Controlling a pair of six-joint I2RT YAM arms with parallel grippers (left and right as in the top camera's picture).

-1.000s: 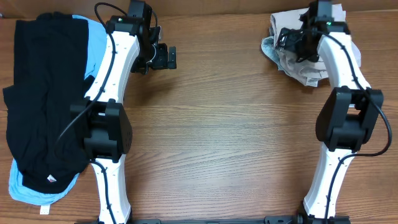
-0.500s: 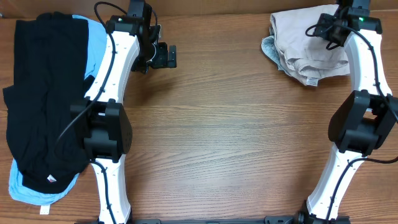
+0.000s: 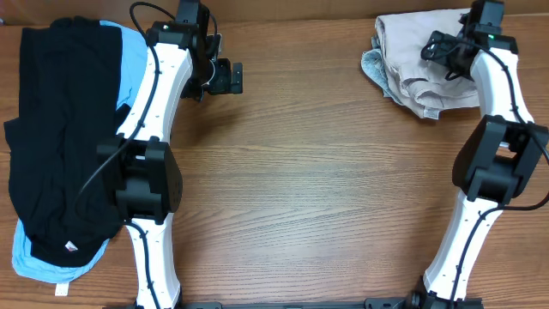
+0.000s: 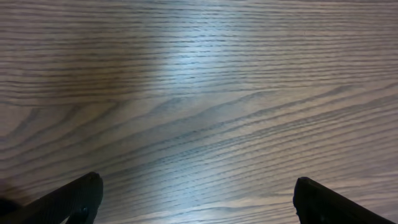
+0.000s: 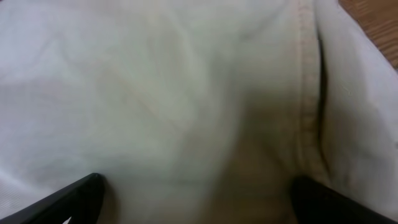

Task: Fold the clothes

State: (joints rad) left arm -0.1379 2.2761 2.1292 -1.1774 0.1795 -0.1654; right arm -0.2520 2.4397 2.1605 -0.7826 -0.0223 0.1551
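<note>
The pale beige shorts lie crumpled at the table's far right, a greyish cloth edge showing at their left. In the right wrist view the beige fabric fills the frame, with a stitched seam. My right gripper is open just above the shorts. Black garments lie over a sky-blue one at the far left. My left gripper is open and empty over bare wood.
The wooden table stretches between the two piles. The left arm runs beside the black pile. The right arm stands at the right edge. A small white label shows on the black pile.
My right gripper swung right, over the right part of the shorts. The shorts lie much as before. The left arm has not moved.
</note>
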